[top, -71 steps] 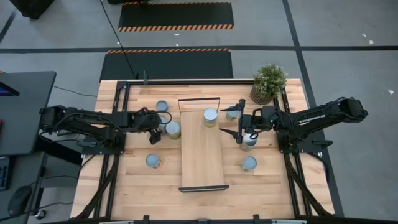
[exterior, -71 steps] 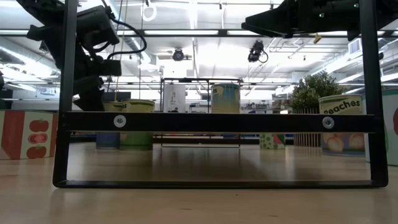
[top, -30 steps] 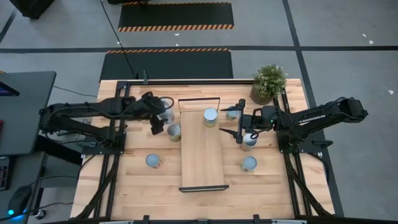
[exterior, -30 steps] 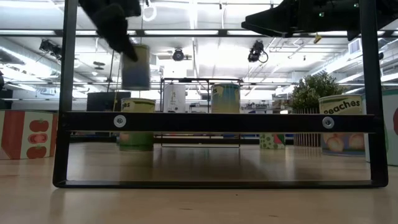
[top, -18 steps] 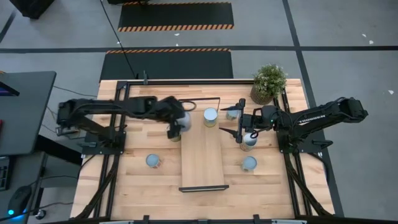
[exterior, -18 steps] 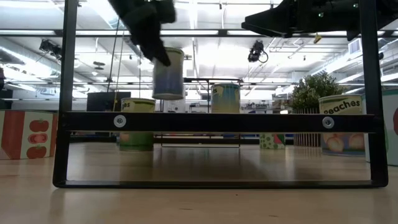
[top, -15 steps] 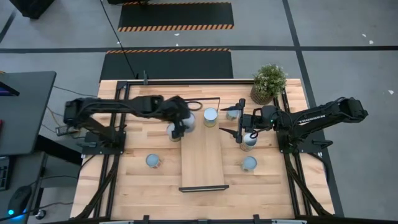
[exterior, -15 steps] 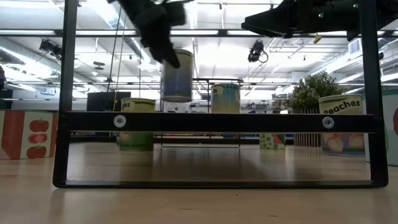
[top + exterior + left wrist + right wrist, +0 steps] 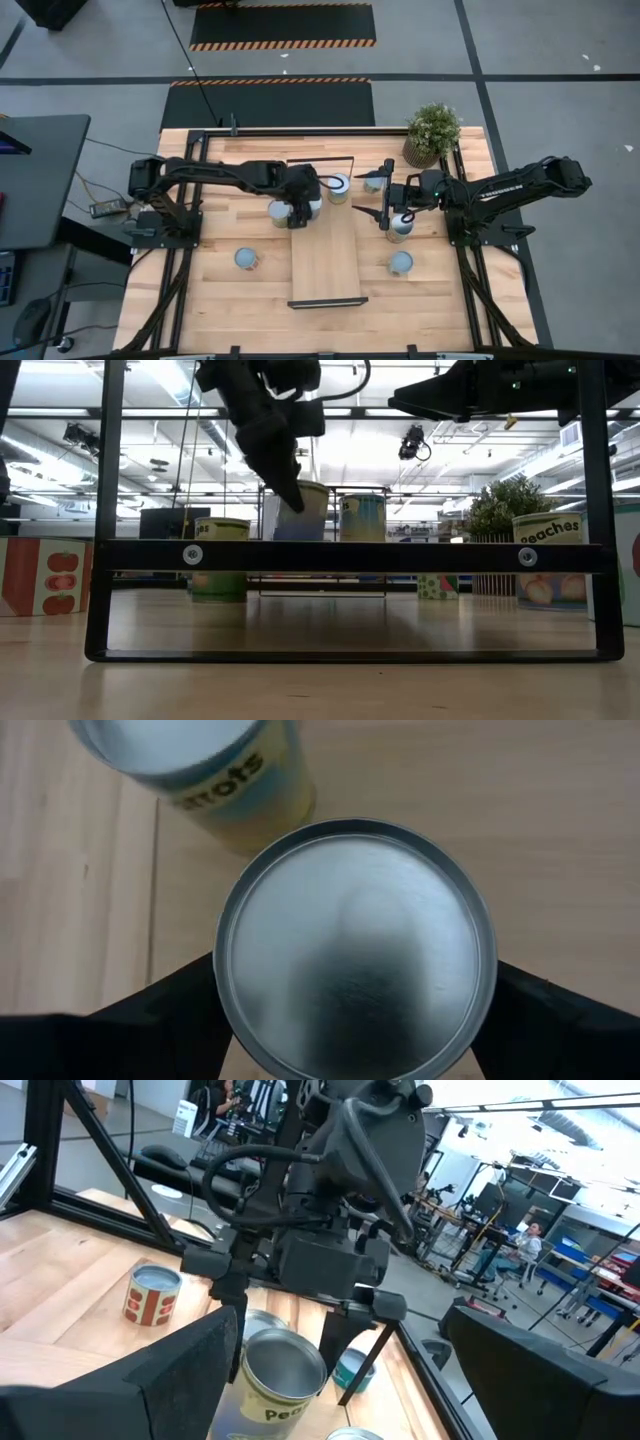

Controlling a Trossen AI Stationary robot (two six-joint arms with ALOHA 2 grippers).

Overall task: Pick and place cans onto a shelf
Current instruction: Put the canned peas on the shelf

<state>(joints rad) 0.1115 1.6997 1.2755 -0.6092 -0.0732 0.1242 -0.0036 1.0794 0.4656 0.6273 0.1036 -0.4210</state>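
Note:
My left gripper [image 9: 303,207] is shut on a can [image 9: 355,975] with a silvery top, above the far left part of the shelf [image 9: 325,255], a long light-wood board. One can [image 9: 339,187] stands on the shelf's far end. A yellow-sided can [image 9: 279,211] stands on the table just left of the shelf. My right gripper [image 9: 385,207] waits open and level at the shelf's right side, beside another can [image 9: 400,228]. My left gripper pinches the can between its two fingers [image 9: 180,1015], one on each opposite side of the wall just under the top rim [image 9: 225,990]. The fingers slant down from the table's left. The can [image 9: 302,512] sits nearly upright. The shelf's front bar hides its base.
More cans stand on the table at the near left [image 9: 247,259], near right [image 9: 401,263] and far right [image 9: 374,180]. A potted plant [image 9: 433,133] is at the far right corner. The shelf's near half is bare wood.
My left gripper has carried the can up from the far left of the table toward the right, over the shelf's left edge. It has tipped to point more steeply downward. The can was not yet in the hold at first.

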